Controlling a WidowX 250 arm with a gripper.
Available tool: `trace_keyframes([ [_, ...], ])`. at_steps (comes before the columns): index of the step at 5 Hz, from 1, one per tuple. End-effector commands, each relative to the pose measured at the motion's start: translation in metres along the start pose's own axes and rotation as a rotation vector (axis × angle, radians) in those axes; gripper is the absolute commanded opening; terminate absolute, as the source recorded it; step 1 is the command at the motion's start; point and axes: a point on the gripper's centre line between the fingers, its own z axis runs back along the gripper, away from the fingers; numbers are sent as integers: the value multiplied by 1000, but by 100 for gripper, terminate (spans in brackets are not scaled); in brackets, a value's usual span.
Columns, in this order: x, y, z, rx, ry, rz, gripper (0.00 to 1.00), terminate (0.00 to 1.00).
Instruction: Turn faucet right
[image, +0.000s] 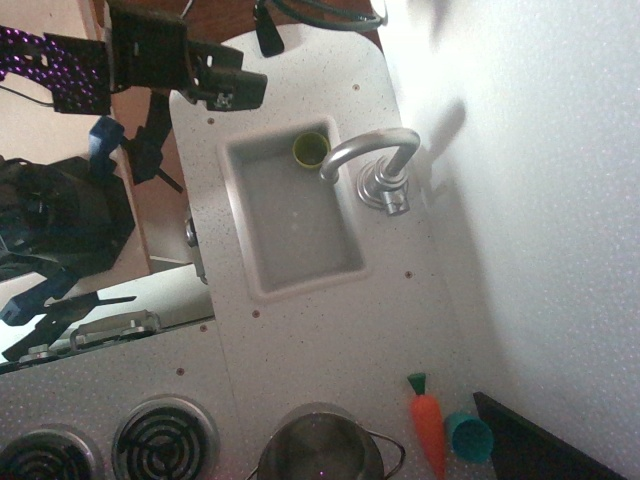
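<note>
The shiny silver faucet (372, 155) stands on its round base (385, 188) at the sink's right edge. Its curved spout arches left, and its tip hangs over the upper right part of the white sink (262, 255). My black gripper (245, 88) hovers at the upper left over the counter's corner, well apart from the faucet and holding nothing that I can see. Its jaws are dark and foreshortened, so I cannot tell whether they are open or shut.
A small green cup (311, 149) sits in the sink's top corner, close to the spout tip. A steel pot (320, 448), an orange toy carrot (429, 424) and a teal cup (468, 437) lie at the bottom. Stove burners (165, 440) are at the lower left. A white wall runs along the right.
</note>
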Motion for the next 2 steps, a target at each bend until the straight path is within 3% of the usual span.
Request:
trace_keyframes([
  [1,0,0,0,0,0,0,100,0],
  [2,10,20,-11,69,-37,135,100,0],
])
